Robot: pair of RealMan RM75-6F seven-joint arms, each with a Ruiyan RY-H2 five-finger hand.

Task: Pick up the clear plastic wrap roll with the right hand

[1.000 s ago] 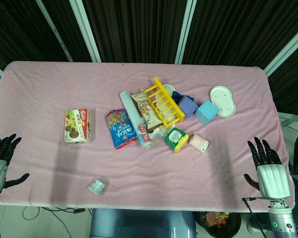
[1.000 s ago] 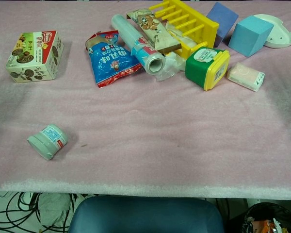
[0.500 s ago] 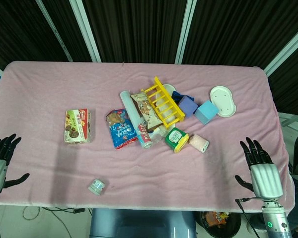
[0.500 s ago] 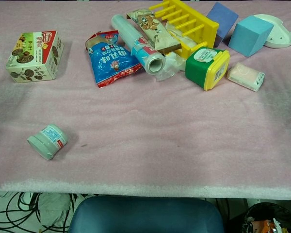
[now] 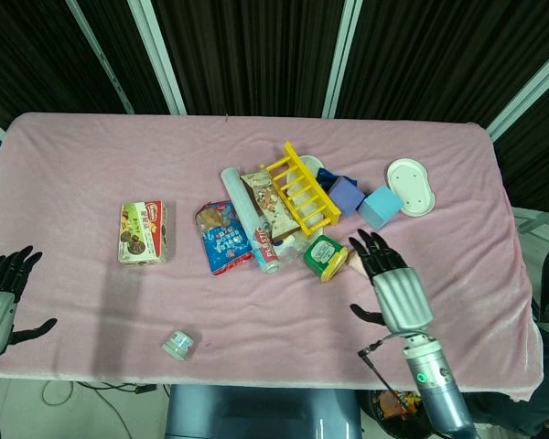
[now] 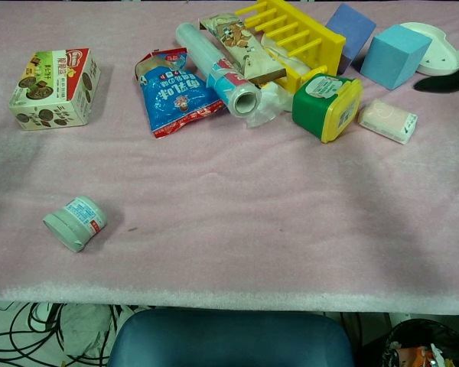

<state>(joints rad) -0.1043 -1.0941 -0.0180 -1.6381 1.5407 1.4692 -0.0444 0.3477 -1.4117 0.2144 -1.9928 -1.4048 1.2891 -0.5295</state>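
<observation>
The clear plastic wrap roll (image 5: pixel 247 218) lies in the middle pile, running from far to near between a blue snack bag (image 5: pixel 222 241) and a brown snack packet (image 5: pixel 263 199); its open end faces the chest view (image 6: pixel 245 97). My right hand (image 5: pixel 391 283) hovers open with fingers spread, to the right of the roll and beside a green and yellow container (image 5: pixel 325 257). Only a dark fingertip of my right hand (image 6: pixel 446 79) shows at the chest view's right edge. My left hand (image 5: pixel 0 294) is open at the near left table edge.
A yellow rack (image 5: pixel 300 190), purple and light-blue cubes (image 5: pixel 379 207) and a white dish (image 5: pixel 411 187) crowd the roll's far right. A pink packet (image 6: pixel 388 120) lies by the green container. A biscuit box (image 5: pixel 145 232) and a small jar (image 5: pixel 177 344) sit to the left.
My right hand has moved left and forward from the table's near right corner to just right of the green container. The left hand and the objects have stayed put.
</observation>
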